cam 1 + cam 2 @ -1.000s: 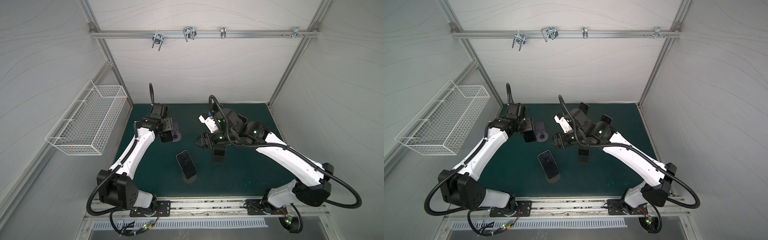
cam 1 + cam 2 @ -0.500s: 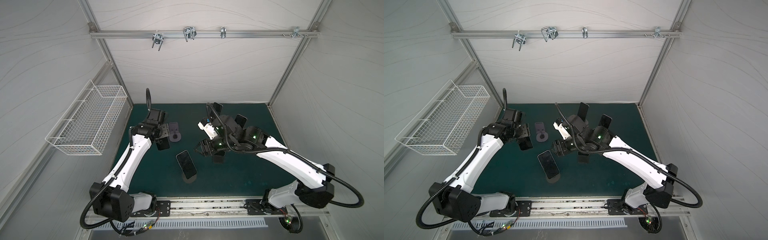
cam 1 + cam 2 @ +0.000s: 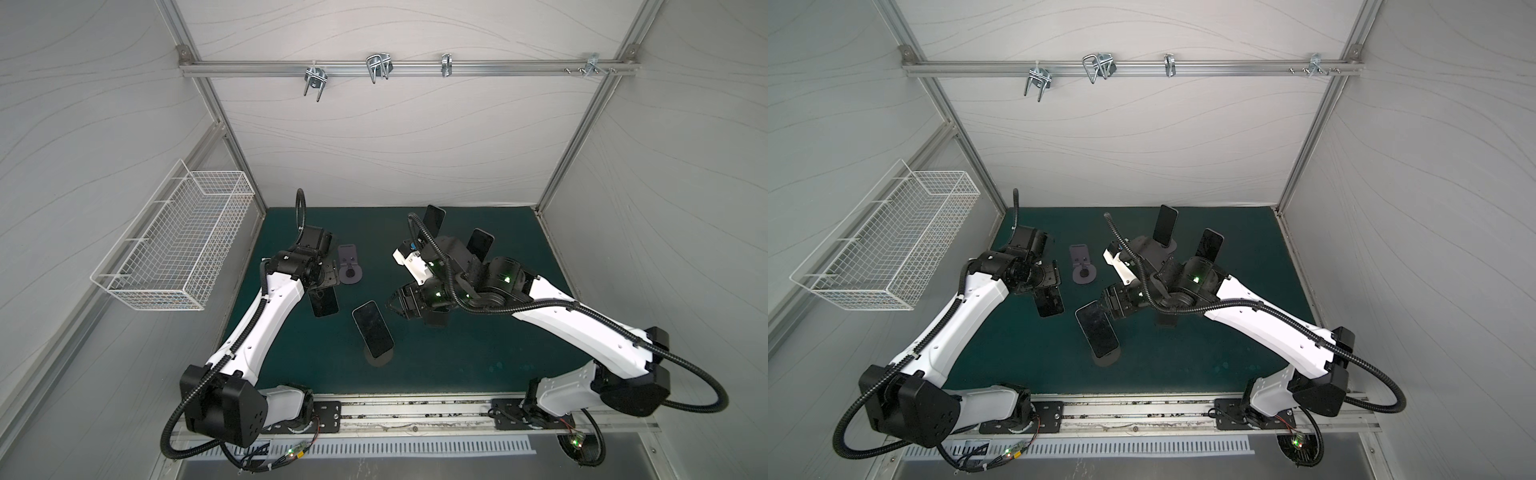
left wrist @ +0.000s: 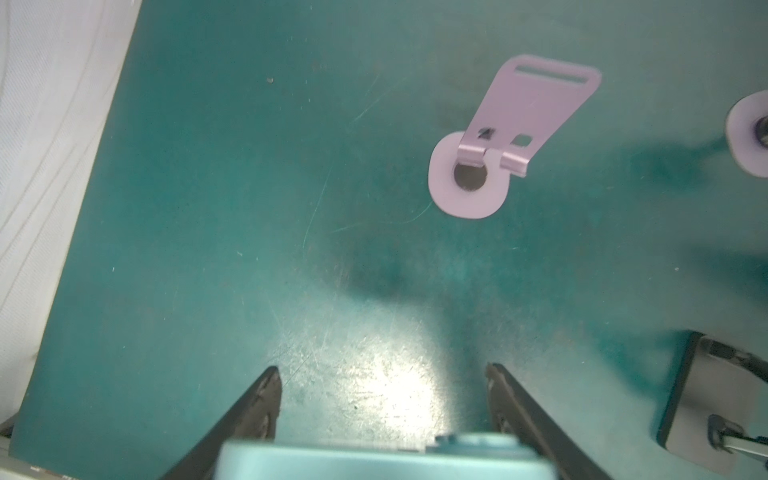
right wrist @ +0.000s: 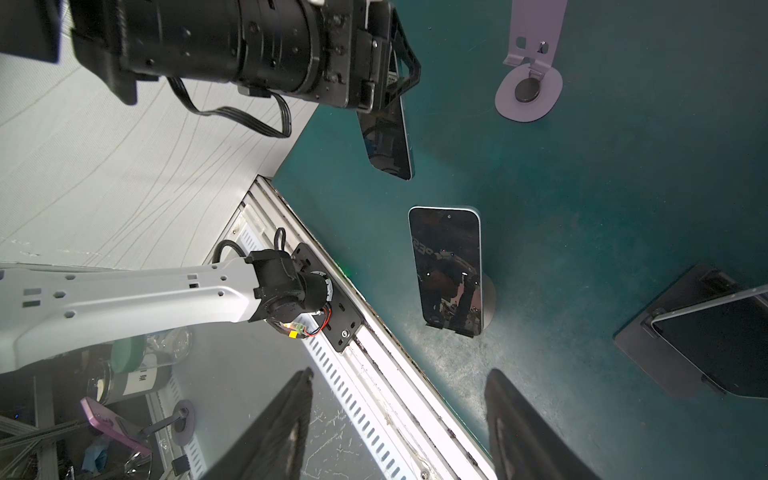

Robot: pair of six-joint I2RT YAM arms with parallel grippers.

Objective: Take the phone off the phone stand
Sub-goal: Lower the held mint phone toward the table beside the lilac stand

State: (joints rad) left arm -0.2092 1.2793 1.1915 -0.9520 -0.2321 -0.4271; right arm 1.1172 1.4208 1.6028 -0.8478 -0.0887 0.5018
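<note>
1 slim dark-screened phone with a pale blue rim [image 3: 325,305] hangs from your left gripper [image 3: 323,290], whose jaws are clamped wide on its upper end. It is already off the lilac metal stand with a round foot [image 3: 350,270], which stands empty just beside the claw, on its far side.

The relation your next move turns on is the phone's long axis. In both top views it runs from the claw toward the near rail, free end lowest, over a bare patch of green mat [image 3: 457,365]. To lay it flat you would likely need to tip the wrist so that axis comes level before you let go. Whether the free end touches the mat cannot be told here.

Your right gripper [image 3: 395,306] holds nothing, and its jaws stand apart. It sits well to the right of the held phone, so the left arm is the nearer 1 for the put-down. Between the 2 claws a second black phone [image 3: 372,328] leans on a dark round stand [image 3: 379,358]. Keep the swing away from it, since a knock could topple it.
</note>
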